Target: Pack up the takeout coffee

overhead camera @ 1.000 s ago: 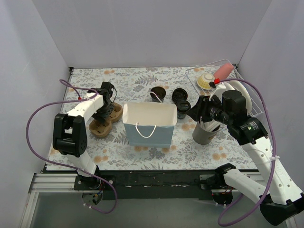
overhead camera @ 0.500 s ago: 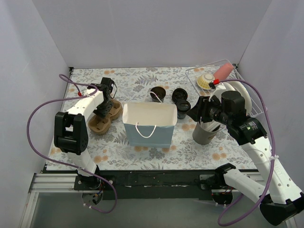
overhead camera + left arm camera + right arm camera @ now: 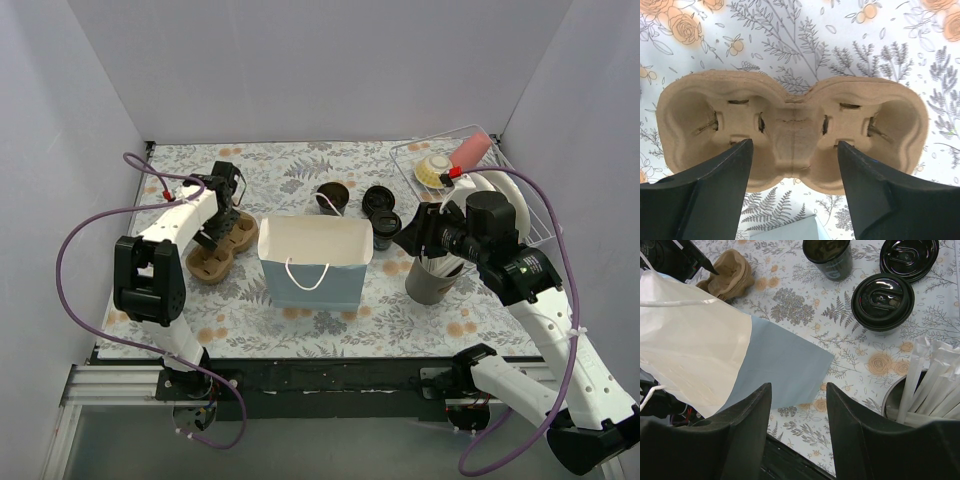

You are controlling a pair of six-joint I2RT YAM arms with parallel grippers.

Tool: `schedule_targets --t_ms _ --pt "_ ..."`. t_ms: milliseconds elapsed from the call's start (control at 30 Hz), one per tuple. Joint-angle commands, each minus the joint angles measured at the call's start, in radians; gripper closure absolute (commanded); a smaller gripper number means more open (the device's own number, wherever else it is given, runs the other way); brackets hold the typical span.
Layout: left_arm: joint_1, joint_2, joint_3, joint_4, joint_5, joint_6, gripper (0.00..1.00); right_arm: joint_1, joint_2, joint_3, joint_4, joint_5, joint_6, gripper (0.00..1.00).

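My L claw hung open, empty, over the pulp cup carrier nr table's left edge. R claw was open, empty too.

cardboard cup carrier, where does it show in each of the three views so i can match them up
Top external: the cardboard cup carrier lies left of centre, just left of the paper bag.
Left wrist: the carrier fills the middle; a corner of the bag shows at the bottom edge.
Right wrist: the carrier is small at the top left, beyond the bag.
Shared landmark: the paper bag.
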Motion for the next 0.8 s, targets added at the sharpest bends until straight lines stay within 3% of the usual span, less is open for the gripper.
schedule_targets --t_ms 0,467,767 --pt "0.007 -0.036 -0.035 0.014 -0.016 0.001 0.31 0.004 -0.008 0.000 0.043 -0.008 -0.019 0.44" --pt "0.005 0.038 -0.014 0.012 -0.010 -0.017 0.36 0.002 0.001 0.014 0.035 -0.003 -0.027 0.44" --pt "0.007 0.038 -0.020 0.008 -0.030 -0.025 0.54 0.004 0.002 0.016 0.035 -0.002 -0.030 0.44"
